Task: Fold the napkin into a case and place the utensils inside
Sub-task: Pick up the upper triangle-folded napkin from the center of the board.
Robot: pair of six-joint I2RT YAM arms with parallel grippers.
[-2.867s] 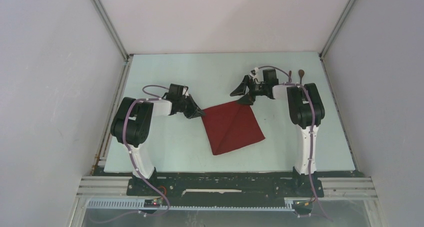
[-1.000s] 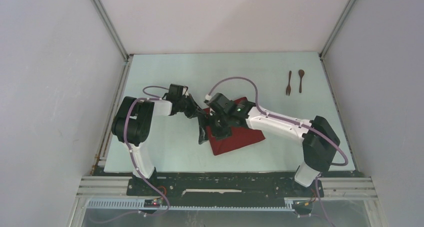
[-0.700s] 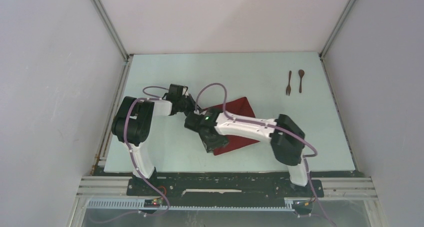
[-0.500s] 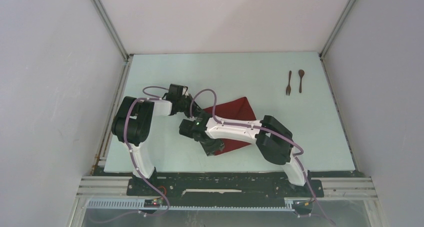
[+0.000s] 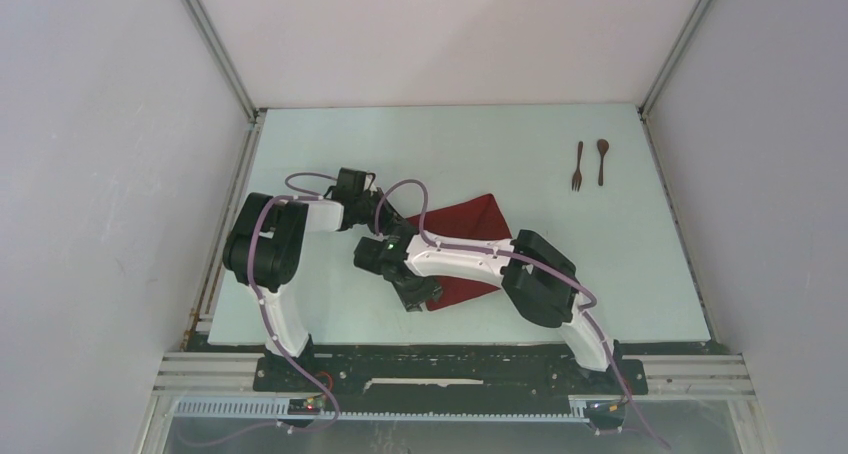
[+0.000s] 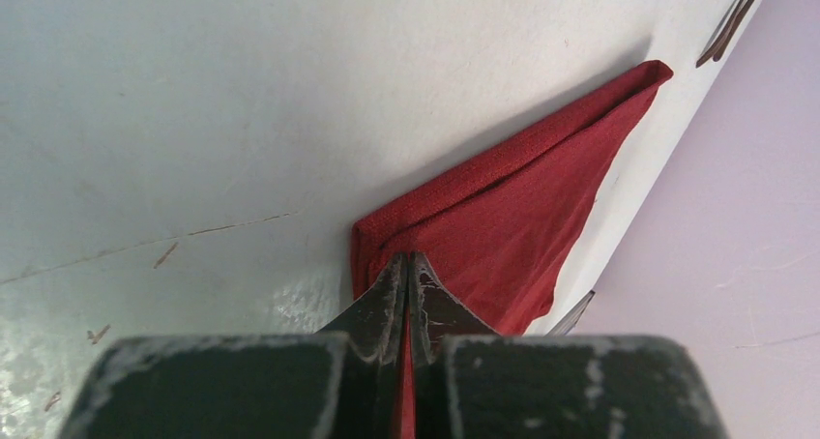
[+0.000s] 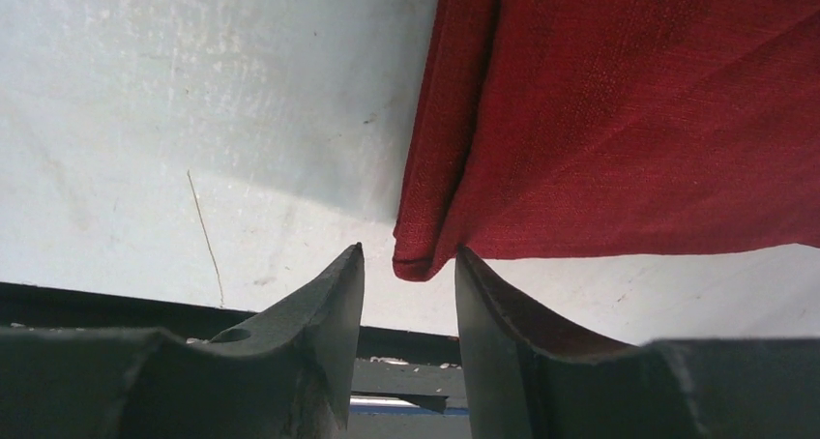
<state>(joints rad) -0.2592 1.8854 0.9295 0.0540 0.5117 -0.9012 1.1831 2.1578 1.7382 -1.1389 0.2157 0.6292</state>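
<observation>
Napkin of dark red cloth (image 5: 474, 220): left gripper (image 6: 408, 271) pinches one corner, right gripper (image 7: 410, 253), jaws parted, flanks another.

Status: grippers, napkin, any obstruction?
Left gripper shut on dark red cloth napkin. Right gripper open around its near corner. Brown wooden fork, spoon far right, not obstructing.

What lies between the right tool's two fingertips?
A folded corner of the dark red napkin sits in the gap of the open right tool, seen in the right wrist view.
</observation>
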